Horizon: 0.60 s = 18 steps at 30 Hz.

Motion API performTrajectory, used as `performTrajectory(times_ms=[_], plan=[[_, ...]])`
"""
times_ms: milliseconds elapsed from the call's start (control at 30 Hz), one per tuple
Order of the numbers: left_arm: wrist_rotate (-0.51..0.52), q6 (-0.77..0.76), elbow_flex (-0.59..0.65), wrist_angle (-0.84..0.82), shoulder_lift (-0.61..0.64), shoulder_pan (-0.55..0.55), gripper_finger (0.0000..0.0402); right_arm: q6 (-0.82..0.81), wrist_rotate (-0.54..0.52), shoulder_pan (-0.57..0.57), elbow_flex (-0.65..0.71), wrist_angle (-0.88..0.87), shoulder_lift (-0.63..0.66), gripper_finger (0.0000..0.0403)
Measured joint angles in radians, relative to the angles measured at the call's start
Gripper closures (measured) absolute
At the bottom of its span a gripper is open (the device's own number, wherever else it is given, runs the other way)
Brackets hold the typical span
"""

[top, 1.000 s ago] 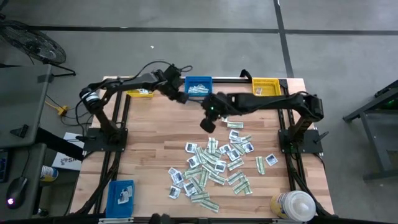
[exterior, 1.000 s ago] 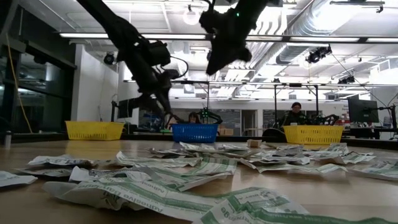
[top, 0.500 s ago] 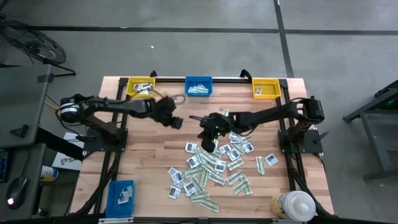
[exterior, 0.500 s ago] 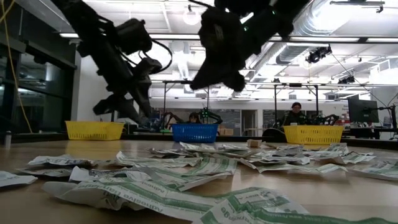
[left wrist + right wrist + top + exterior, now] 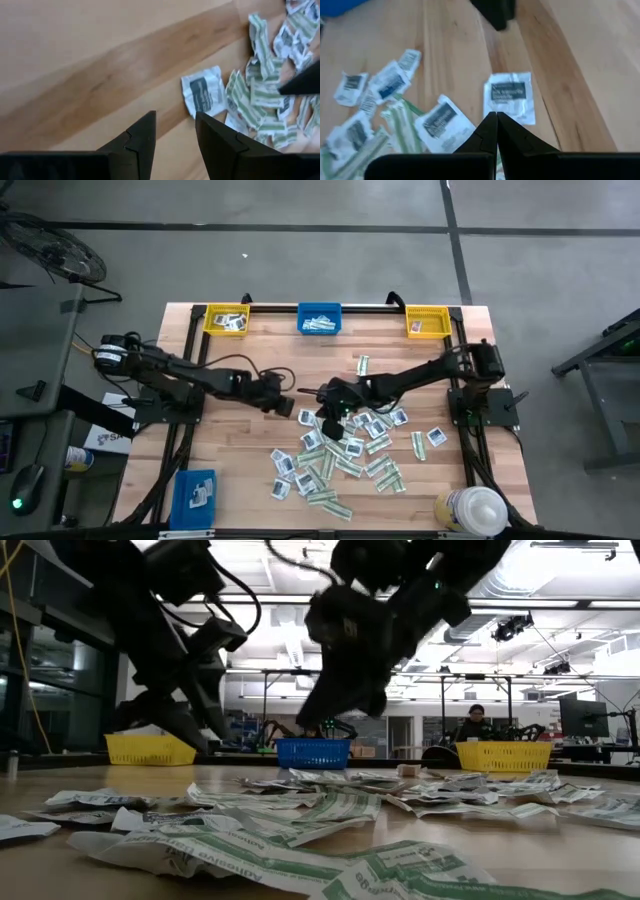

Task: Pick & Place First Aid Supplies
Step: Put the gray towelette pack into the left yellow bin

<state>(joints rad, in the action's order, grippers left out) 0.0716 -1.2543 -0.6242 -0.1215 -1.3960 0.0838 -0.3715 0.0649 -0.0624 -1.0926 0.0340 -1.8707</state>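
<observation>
Wooden tabletop (image 5: 240,440). We see both arms have dropped from the bins to the pile's 10 o'clock edge. Left gripper (image 5: 175,132), fingers apart and empty, faces a white square packet (image 5: 202,92); right gripper (image 5: 496,125), pinched together, hovers beside it. First aid supplies (image 5: 345,445) remain scattered mid-table: next pick starting.

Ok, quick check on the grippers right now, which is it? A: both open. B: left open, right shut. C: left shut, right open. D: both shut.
B: the left gripper shows a clear gap between its fingers above bare wood, while the right gripper has its fingers pressed together over the white packet.
</observation>
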Motion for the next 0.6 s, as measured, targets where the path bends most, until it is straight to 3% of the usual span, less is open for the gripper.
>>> performTrajectory(times_ms=[300,600], plan=[[0.049,-0.040,0.000,0.016,-0.006,0.083,0.0264,0.009,0.003,0.000,0.000,0.055,-0.076,0.0403],[0.029,-0.060,0.000,0.071,-0.048,0.096,0.0264,0.035,-0.033,0.011,0.000,0.099,-0.088,0.0403]])
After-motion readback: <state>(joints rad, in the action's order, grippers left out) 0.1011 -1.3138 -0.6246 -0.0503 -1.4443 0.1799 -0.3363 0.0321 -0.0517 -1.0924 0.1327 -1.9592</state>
